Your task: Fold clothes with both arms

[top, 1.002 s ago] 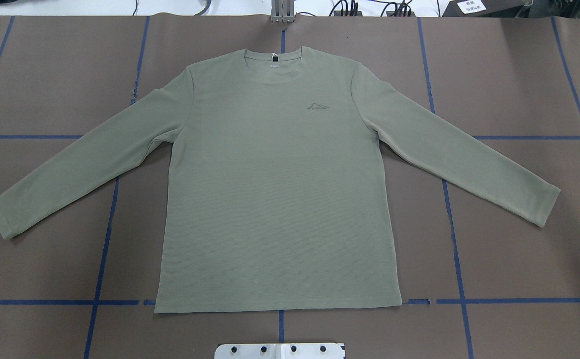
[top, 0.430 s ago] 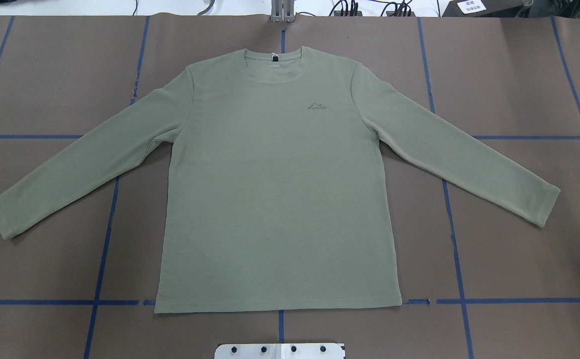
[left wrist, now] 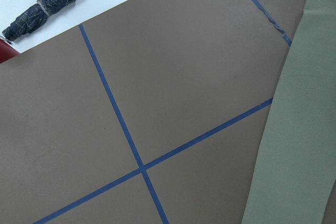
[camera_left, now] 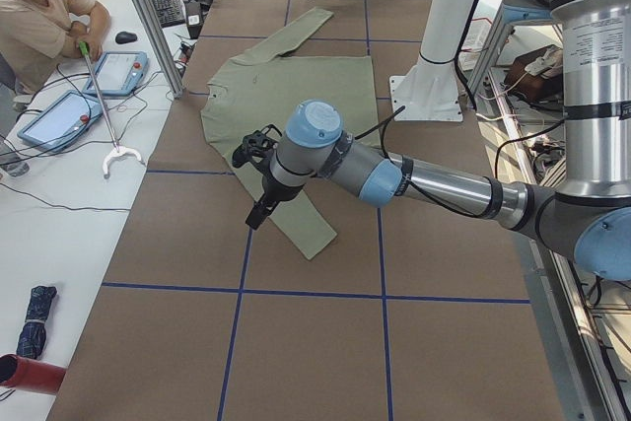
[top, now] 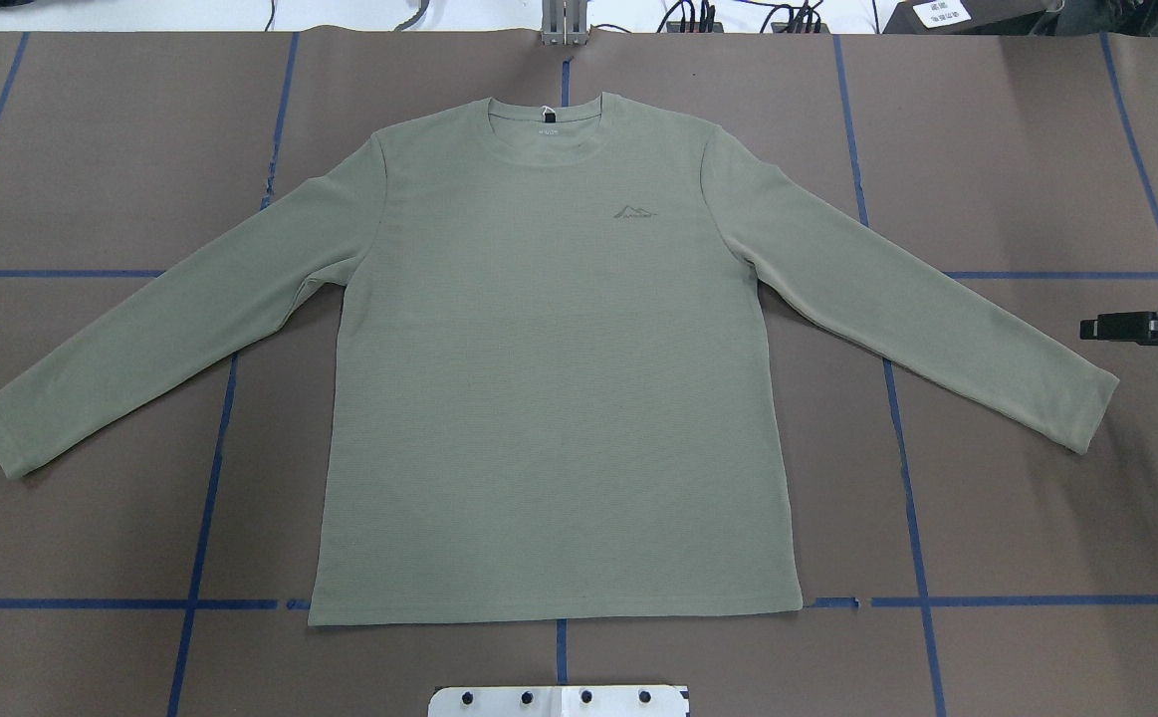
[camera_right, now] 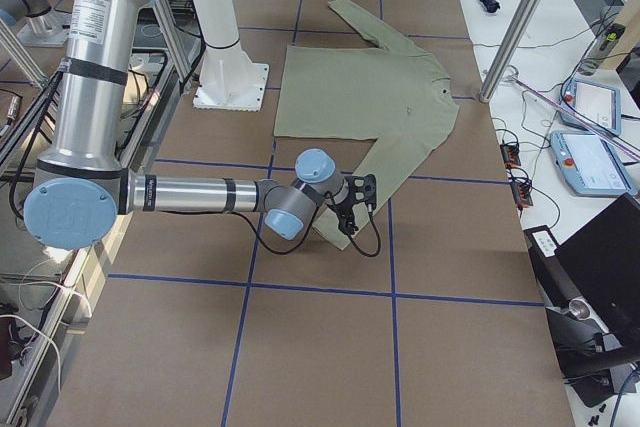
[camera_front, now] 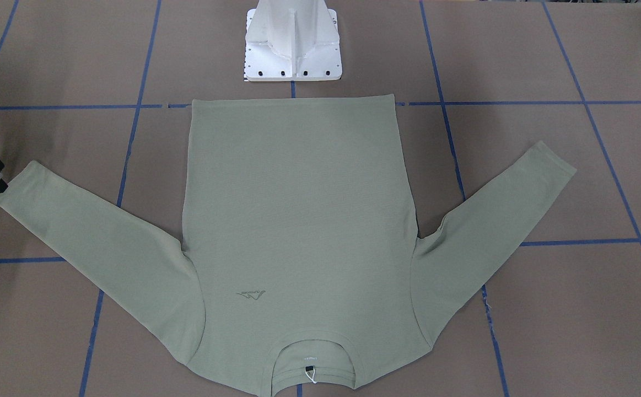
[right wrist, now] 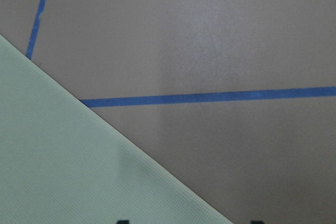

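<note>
No fold was yet made: the shirt (top: 549,378) lay flat on the desk (top: 1037,518), one cuff (top: 1096,413) just beside the wide-open right pincer (top: 1096,327), which probably needed lowering onto it; the left pincer (camera_left: 258,209) showed too little to tell its gape.

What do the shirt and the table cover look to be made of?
Shirt: knit fabric, matte sage green; it shows a fine ribbed texture and lies limp and flat. Table cover: smooth brown sheet, perhaps paper or card; matte with a faint sheen, cannot be sure.
</note>
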Robot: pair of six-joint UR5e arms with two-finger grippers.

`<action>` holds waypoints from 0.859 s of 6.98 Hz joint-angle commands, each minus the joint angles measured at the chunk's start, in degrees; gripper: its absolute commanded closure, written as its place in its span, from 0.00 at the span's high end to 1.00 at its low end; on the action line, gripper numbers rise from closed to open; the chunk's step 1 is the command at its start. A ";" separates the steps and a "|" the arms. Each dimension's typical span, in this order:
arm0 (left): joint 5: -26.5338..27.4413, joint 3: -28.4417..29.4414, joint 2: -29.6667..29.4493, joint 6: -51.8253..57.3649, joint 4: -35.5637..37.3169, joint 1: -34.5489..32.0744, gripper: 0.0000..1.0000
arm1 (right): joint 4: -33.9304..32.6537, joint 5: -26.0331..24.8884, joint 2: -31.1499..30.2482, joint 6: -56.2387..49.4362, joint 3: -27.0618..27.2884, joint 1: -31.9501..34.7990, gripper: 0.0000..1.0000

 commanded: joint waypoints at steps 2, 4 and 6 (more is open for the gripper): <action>-0.03 -0.15 0.09 0.00 -0.01 0.00 1.00 | 1.81 -0.65 0.06 0.37 -5.16 -1.02 0.73; -0.03 -0.41 0.09 0.09 -0.01 0.00 1.00 | 1.72 -0.64 0.06 0.37 -5.61 -1.80 0.70; -0.03 -0.50 0.09 0.17 -0.01 0.00 1.00 | 1.72 -0.73 0.06 0.46 -6.13 -2.95 0.67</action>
